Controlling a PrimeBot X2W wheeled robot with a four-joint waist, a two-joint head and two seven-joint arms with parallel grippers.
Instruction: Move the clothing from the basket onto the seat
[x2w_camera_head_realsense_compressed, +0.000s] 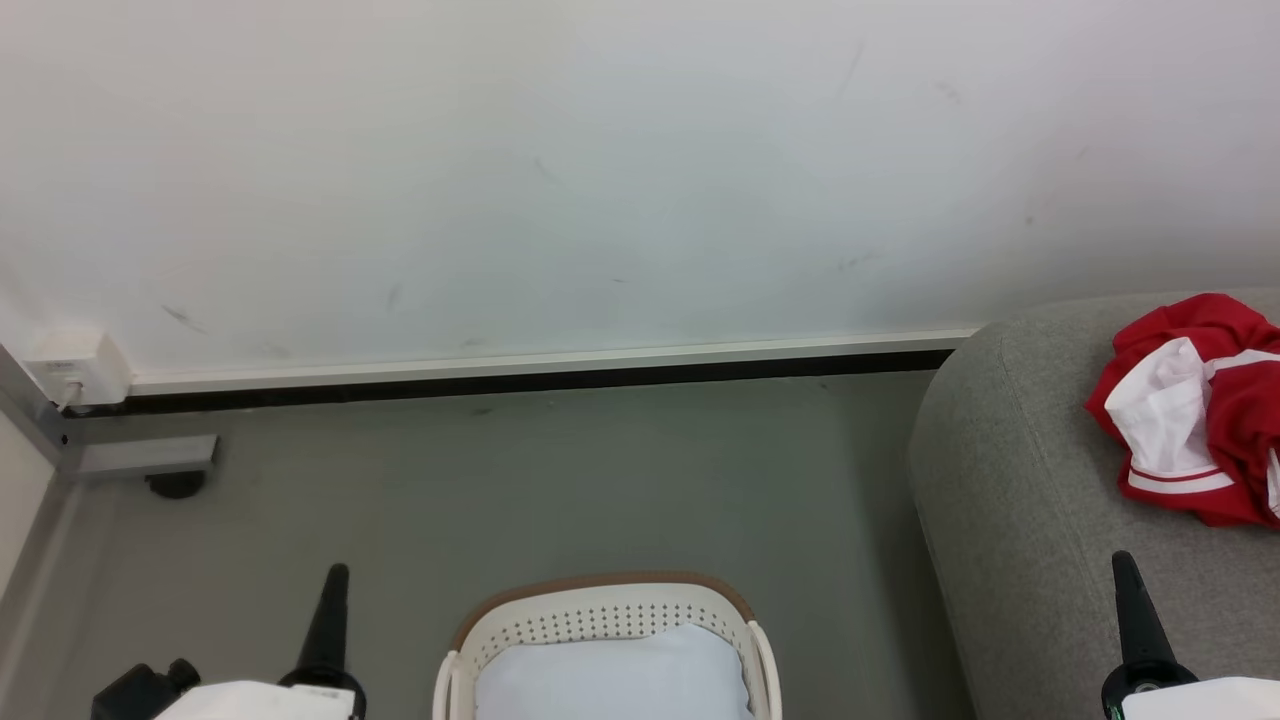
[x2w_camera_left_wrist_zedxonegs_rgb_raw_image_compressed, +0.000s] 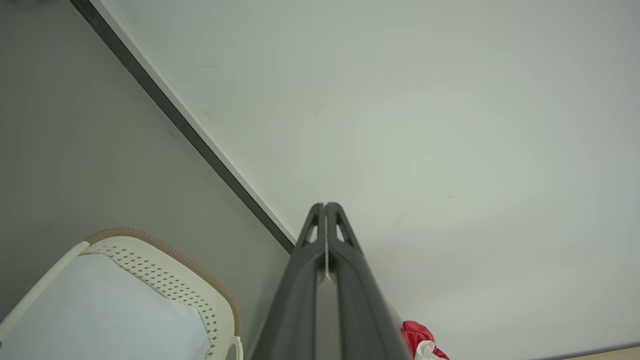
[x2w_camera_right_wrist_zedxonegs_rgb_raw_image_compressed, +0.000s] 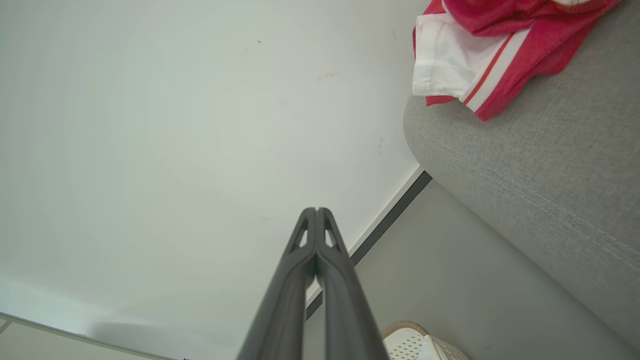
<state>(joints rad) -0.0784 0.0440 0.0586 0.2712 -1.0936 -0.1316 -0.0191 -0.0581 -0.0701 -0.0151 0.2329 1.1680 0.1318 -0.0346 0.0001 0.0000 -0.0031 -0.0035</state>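
The red and white clothing (x2w_camera_head_realsense_compressed: 1195, 410) lies bunched on the grey seat (x2w_camera_head_realsense_compressed: 1010, 500) at the right; the right wrist view shows the clothing (x2w_camera_right_wrist_zedxonegs_rgb_raw_image_compressed: 480, 55) on the seat (x2w_camera_right_wrist_zedxonegs_rgb_raw_image_compressed: 560, 170) too. The cream basket (x2w_camera_head_realsense_compressed: 600, 615) with a brown rim stands on the floor at bottom centre, holding a pale blue-white pad (x2w_camera_head_realsense_compressed: 615, 680). My left gripper (x2w_camera_head_realsense_compressed: 335, 572) is shut, left of the basket, with nothing in it. My right gripper (x2w_camera_head_realsense_compressed: 1122, 560) is shut and empty, over the seat's front part. The left wrist view shows the basket (x2w_camera_left_wrist_zedxonegs_rgb_raw_image_compressed: 170, 270) and a bit of clothing (x2w_camera_left_wrist_zedxonegs_rgb_raw_image_compressed: 417, 337).
A white wall (x2w_camera_head_realsense_compressed: 600, 170) with a dark baseboard (x2w_camera_head_realsense_compressed: 540, 380) runs behind. Grey floor (x2w_camera_head_realsense_compressed: 560, 480) lies between wall, basket and seat. A white socket box (x2w_camera_head_realsense_compressed: 78, 368) and a metal frame foot (x2w_camera_head_realsense_compressed: 150, 458) sit at the left.
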